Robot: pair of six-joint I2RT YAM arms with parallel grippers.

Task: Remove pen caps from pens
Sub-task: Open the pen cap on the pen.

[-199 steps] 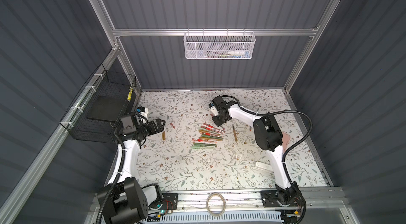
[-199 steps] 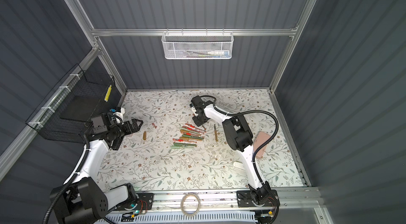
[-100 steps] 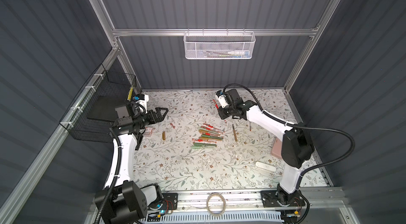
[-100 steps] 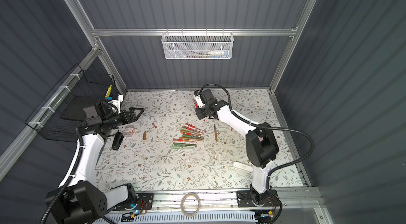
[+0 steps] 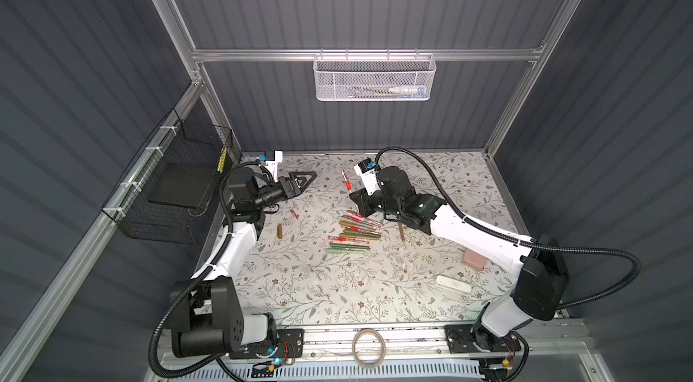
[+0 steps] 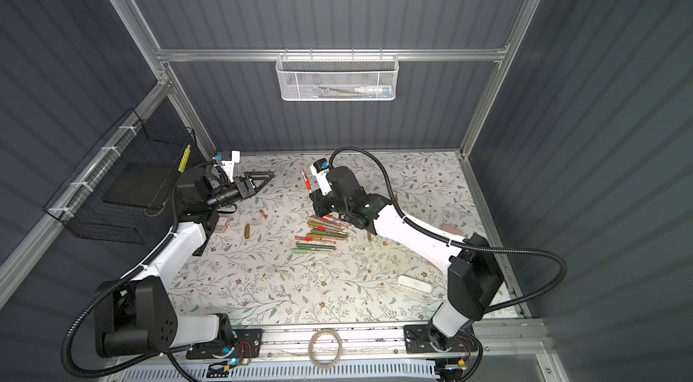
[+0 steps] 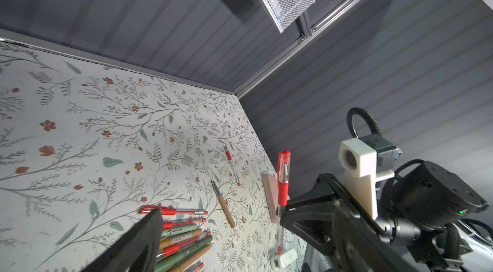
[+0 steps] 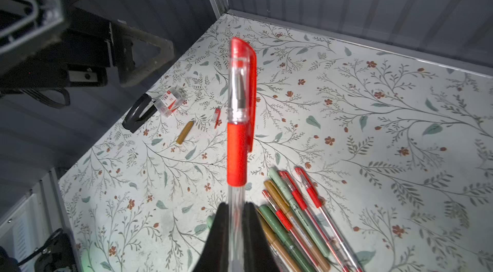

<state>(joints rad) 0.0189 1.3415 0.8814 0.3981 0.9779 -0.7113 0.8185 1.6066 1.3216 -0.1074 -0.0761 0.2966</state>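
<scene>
Red plastic caps the clear-barrelled pen (image 8: 237,124) that the right gripper (image 8: 236,213) pinches low on the barrel, jaws pressed against it. That grip leaves the capped end standing free. At 9 o'clock of it the left gripper (image 5: 302,178) hangs with jaws spread wide, apparently ready to take the cap. The pen is aloft at 12 o'clock of the pile of pens (image 5: 354,228) lying mid-table. A mustard cap (image 5: 279,231) and a small red cap (image 5: 294,214) lie at 9 o'clock of the pile, probably set clear of the work.
</scene>
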